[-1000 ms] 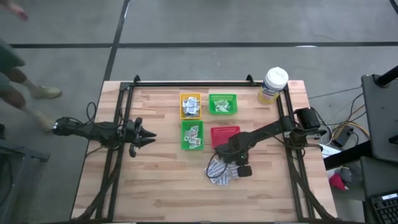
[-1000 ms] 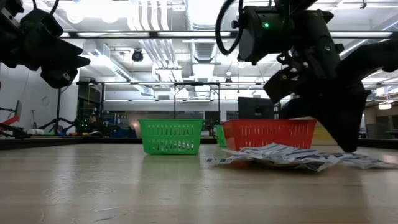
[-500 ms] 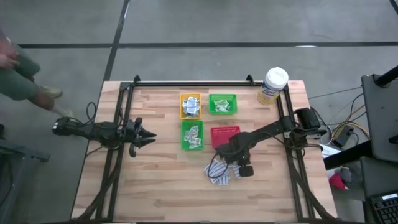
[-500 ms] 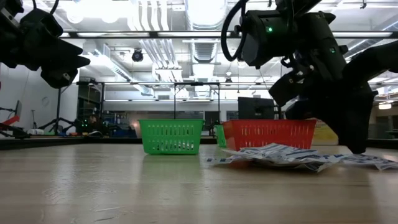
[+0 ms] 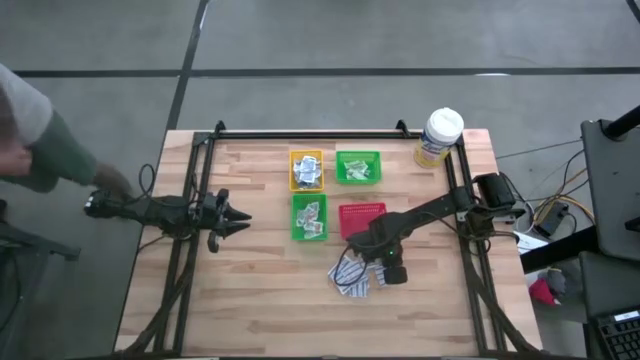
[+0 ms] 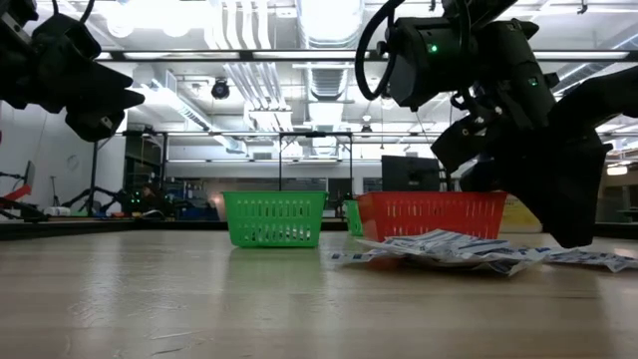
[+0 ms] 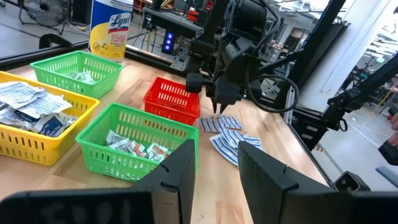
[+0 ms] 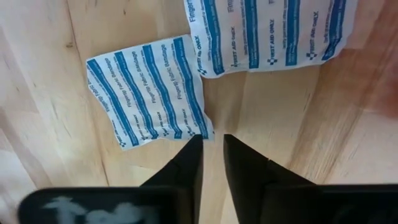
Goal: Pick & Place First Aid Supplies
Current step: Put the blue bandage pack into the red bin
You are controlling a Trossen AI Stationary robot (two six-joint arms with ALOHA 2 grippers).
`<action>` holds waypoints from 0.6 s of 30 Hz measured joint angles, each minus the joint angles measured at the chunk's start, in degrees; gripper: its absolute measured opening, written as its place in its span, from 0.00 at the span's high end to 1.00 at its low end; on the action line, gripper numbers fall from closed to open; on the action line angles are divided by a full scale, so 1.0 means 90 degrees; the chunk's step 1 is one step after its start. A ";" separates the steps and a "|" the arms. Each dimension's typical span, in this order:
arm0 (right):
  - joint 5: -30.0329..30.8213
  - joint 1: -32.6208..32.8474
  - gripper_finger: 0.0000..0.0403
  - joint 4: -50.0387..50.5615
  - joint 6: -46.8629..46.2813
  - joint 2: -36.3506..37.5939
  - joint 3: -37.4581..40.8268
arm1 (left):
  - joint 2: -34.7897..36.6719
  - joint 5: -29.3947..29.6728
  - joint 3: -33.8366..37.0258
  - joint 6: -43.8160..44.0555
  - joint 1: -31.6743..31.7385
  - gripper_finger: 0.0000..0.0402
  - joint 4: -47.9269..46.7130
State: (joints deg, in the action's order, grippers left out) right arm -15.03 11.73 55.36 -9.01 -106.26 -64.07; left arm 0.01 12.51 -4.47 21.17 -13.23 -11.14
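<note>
Shifted slightly since a second ago: right gripper (image 5: 372, 262) now parted by a narrow slit instead of pressed shut, holding nothing, tips poised just above bare wood at the corner of a blue-and-white patterned pad (image 8: 148, 91), with a second pad (image 8: 270, 32) just beyond. Hangs low over the loose pile of first aid supplies (image 5: 352, 279) on the table (image 5: 250, 300), just in front of the red tray (image 5: 362, 216). Elsewhere unchanged. Left gripper (image 5: 242, 222) parked near the left side rail, well apart from the pile, fingers (image 7: 180, 171) set a moderate gap apart around nothing. More packets sorted in the yellow tray (image 5: 306, 169), the far green tray (image 5: 358, 167) and the near green tray (image 5: 309, 218). Yellow canister (image 5: 439, 137) at the far right corner, close to the edge. Wide bare wood along the front edge and between the left gripper and the trays. Person's sleeve (image 5: 40, 140) beside the left arm's base, off the table.
</note>
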 joint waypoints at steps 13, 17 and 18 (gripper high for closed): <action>-0.0007 0.0011 0.72 -0.0541 0.0047 -0.0008 0.0023 | 0.0000 0.0000 0.0000 0.0002 -0.0002 0.71 0.0000; -0.0002 0.0041 0.72 -0.0630 0.0000 -0.0036 0.0143 | 0.0000 0.0000 0.0000 0.0005 -0.0002 0.71 0.0000; 0.0000 0.0055 0.73 -0.0650 -0.0008 -0.0036 0.0192 | 0.0000 -0.0002 0.0000 0.0007 0.0000 0.71 0.0000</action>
State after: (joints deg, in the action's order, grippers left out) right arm -15.03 12.22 49.51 -9.08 -106.59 -62.35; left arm 0.01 12.50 -4.47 21.23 -13.23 -11.14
